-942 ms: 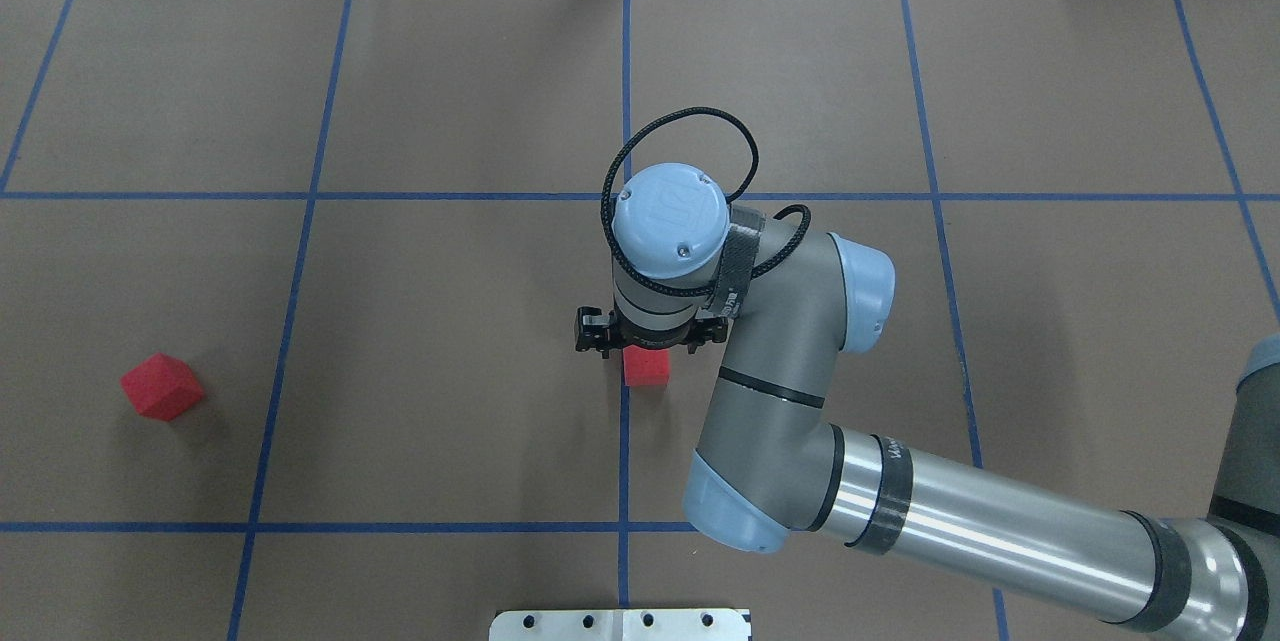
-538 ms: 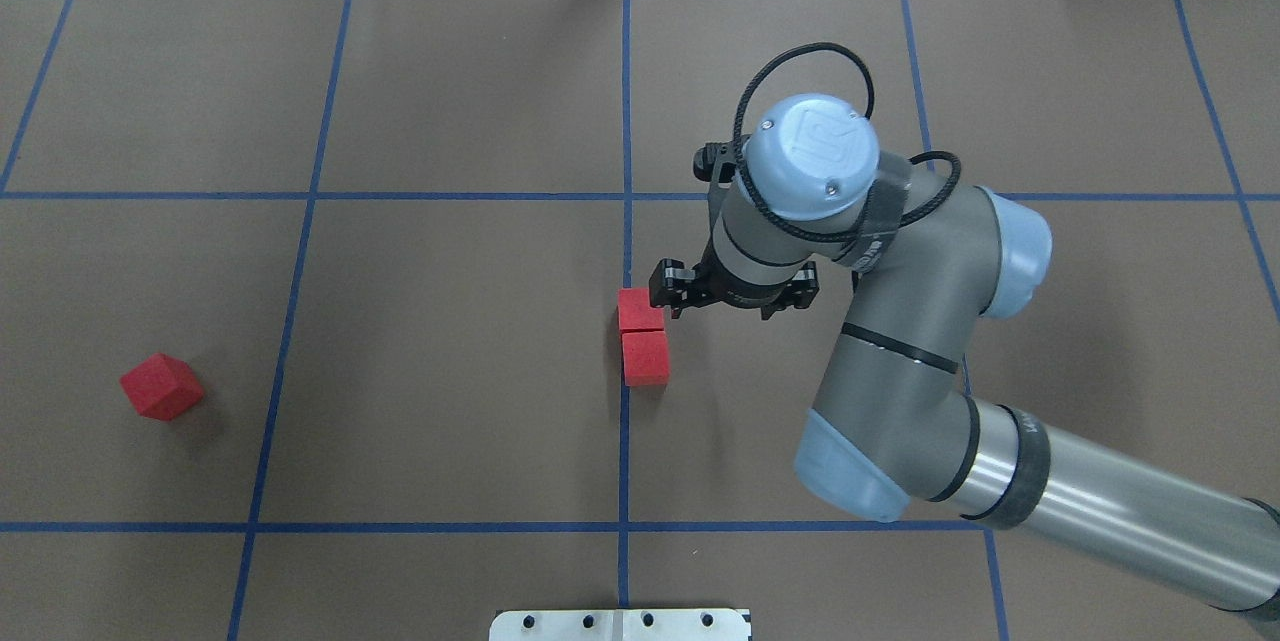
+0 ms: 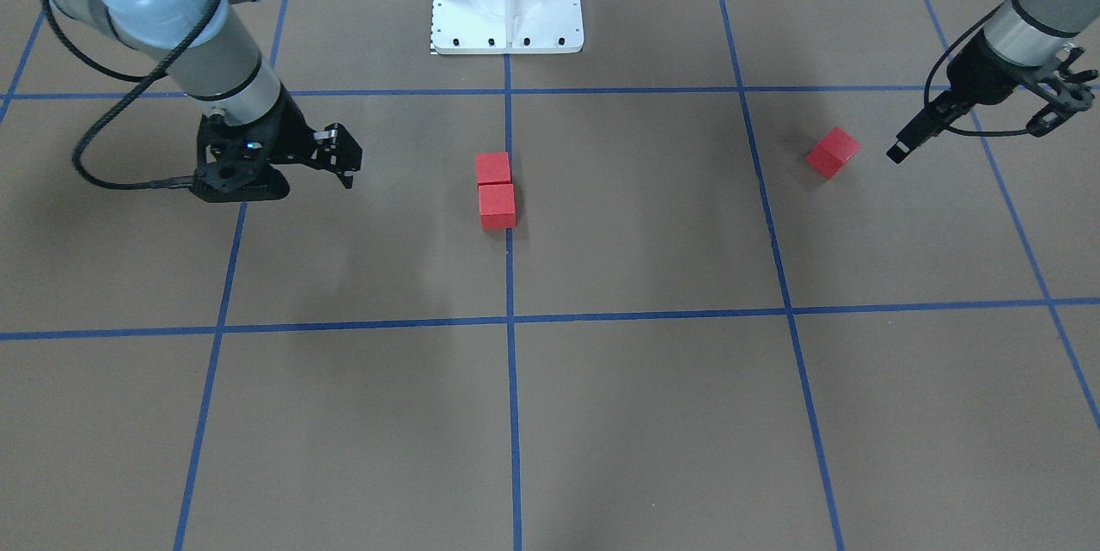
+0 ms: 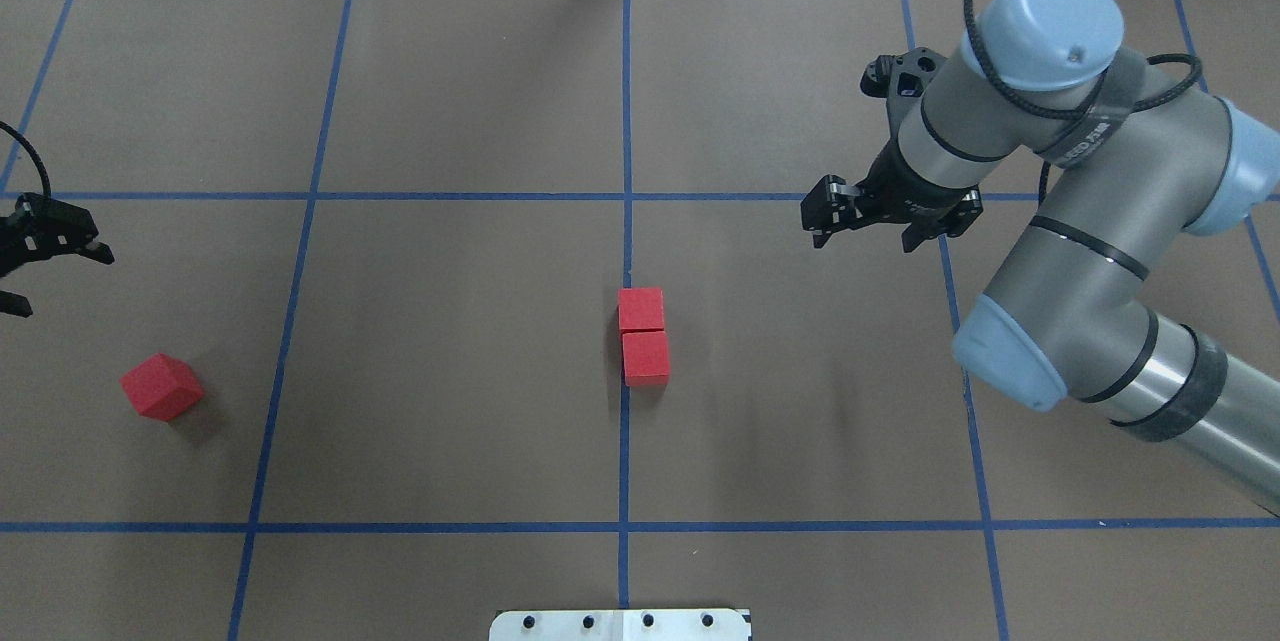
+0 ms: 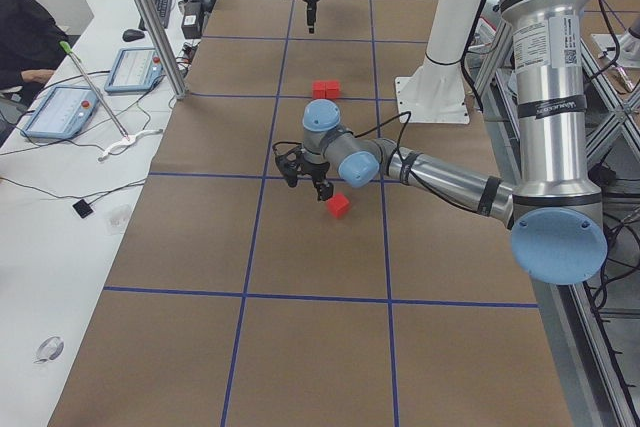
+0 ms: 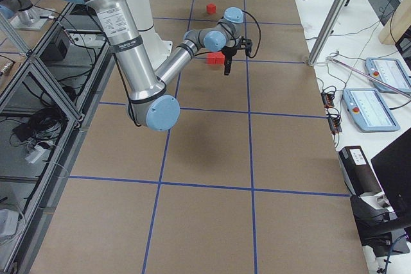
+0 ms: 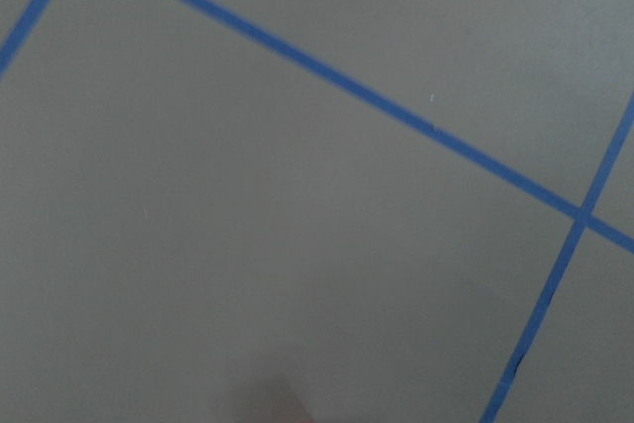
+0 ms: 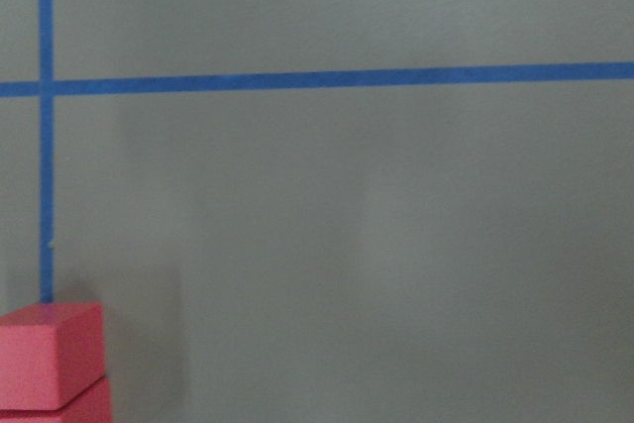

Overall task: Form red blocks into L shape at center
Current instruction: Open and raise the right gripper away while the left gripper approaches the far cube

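Red blocks (image 4: 643, 336), small matte cubes: the stray cube (image 4: 161, 386) lies near the left gripper (image 4: 60, 283), jaws apart; the right gripper (image 4: 863, 243), also spread, hangs well away.

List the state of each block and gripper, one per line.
Center red blocks: lying flat, touching in a row at the middle tape line.
Third red block: alone on the robot's left, turned askew, not gripped.
Left gripper: open, empty.
Right gripper: open, empty.

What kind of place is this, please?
Probably a robotics lab: two robot arms over a paper-covered table marked with a blue tape grid, and touchscreen control panels on a side bench.
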